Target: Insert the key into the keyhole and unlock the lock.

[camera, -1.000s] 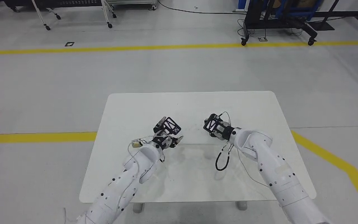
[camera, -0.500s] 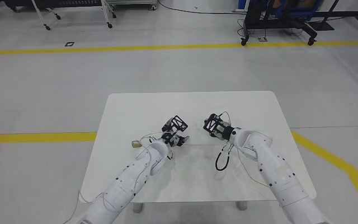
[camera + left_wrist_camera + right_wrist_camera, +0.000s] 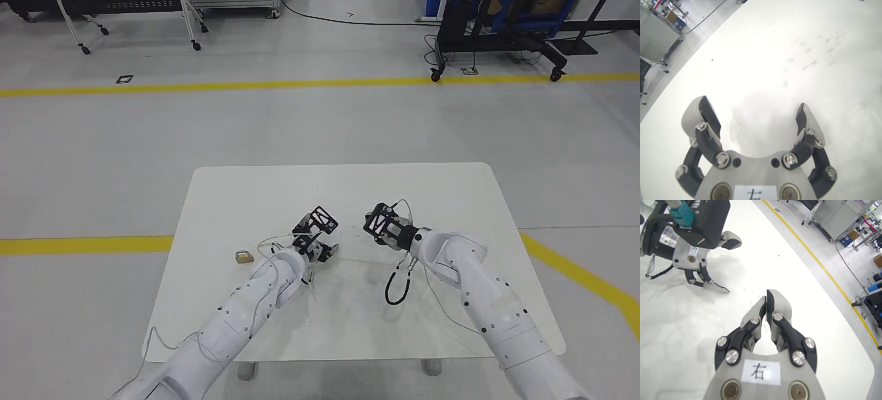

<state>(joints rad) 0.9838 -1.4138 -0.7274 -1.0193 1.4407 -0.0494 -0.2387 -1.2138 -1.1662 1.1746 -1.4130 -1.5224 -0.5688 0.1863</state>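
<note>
Grey floor with yellow tape lines surrounds the white table. The top is smooth and glossy, so small metal will likely skate on it. Over the table's middle: left gripper, jaws wide apart, nothing between. Beside it, also mid-table: right gripper, pads pressed together (thin sliver between them may be the key, can't tell). The small brass-coloured lock lies on the table's left half, apart from both. It's probably light, rigid and slippery: pinch the body's flat sides and keep the keyhole exposed.
</note>
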